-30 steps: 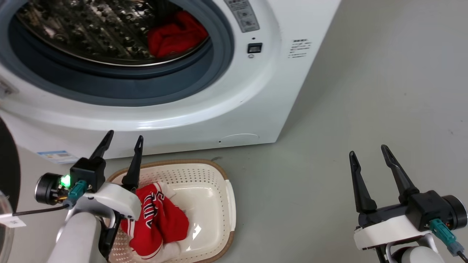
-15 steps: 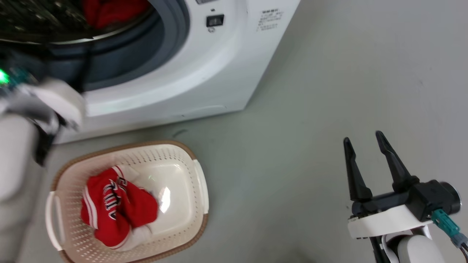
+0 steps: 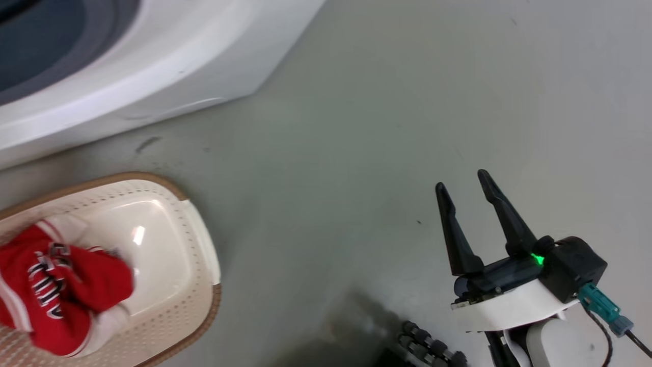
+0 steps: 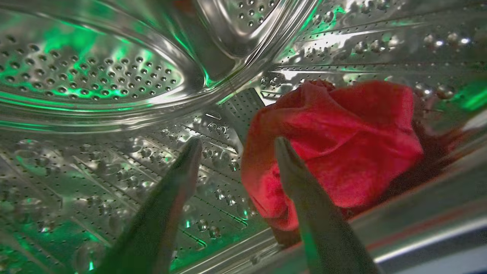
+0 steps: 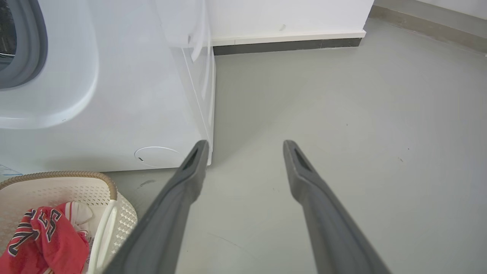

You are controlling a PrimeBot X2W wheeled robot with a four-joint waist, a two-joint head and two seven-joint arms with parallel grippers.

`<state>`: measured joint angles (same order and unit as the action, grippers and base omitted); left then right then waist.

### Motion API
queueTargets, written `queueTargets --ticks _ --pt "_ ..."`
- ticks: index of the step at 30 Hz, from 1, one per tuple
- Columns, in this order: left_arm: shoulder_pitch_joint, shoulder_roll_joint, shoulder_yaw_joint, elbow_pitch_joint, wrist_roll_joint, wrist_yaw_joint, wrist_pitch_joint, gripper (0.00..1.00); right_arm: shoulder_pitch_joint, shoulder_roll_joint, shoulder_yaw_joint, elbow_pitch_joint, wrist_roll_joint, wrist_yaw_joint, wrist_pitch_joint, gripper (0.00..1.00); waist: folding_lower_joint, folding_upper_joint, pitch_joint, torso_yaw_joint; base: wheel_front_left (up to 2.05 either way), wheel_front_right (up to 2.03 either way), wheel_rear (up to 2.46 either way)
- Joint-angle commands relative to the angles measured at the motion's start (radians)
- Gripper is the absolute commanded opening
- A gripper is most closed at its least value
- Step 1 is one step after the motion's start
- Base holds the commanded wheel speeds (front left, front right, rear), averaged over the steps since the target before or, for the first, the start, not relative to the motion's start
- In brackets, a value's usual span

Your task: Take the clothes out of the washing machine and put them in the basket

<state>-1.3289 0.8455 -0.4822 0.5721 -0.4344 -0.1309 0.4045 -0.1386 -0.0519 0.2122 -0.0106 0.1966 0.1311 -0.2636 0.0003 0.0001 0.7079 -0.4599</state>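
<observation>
Head camera: my right gripper [image 3: 460, 180] hangs over the grey floor [image 3: 356, 127], fingers apart and empty. The basket [image 3: 204, 250] holding the red jersey [image 3: 56, 290] lies well off its left, by the washing machine [image 3: 178, 66]. Left wrist: my left gripper [image 4: 239, 141] is inside the steel drum [image 4: 95, 76], fingers spread, with the plain red cloth [image 4: 342, 152] just past the right-hand finger — ungripped. Right wrist: the basket sits low left of the fingers.

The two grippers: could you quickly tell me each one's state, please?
Left gripper: open, holding nothing, by the red cloth.
Right gripper: open, holding nothing.
</observation>
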Motion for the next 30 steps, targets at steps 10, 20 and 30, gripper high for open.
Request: queueTargets --ticks 10,20,30 --pt "-0.235 -0.063 -0.055 0.189 0.022 0.005 0.147 1.00 -0.006 0.002 0.020 -0.047 0.052 -0.001 -0.002 1.00 -0.0003 -0.0001 0.133 -0.063 0.00 0.00 0.00" --pt "-0.258 -0.112 -0.115 0.328 -0.002 0.001 0.187 1.00 0.017 0.002 0.018 -0.111 0.100 -0.001 -0.002 1.00 -0.0003 -0.0001 0.163 -0.054 0.00 0.00 0.00" --pt "-0.284 -0.096 -0.199 0.345 -0.045 0.000 0.141 0.00 0.006 0.002 0.023 -0.104 0.101 -0.001 -0.002 1.00 -0.0003 -0.0001 0.167 -0.052 0.00 0.00 0.00"
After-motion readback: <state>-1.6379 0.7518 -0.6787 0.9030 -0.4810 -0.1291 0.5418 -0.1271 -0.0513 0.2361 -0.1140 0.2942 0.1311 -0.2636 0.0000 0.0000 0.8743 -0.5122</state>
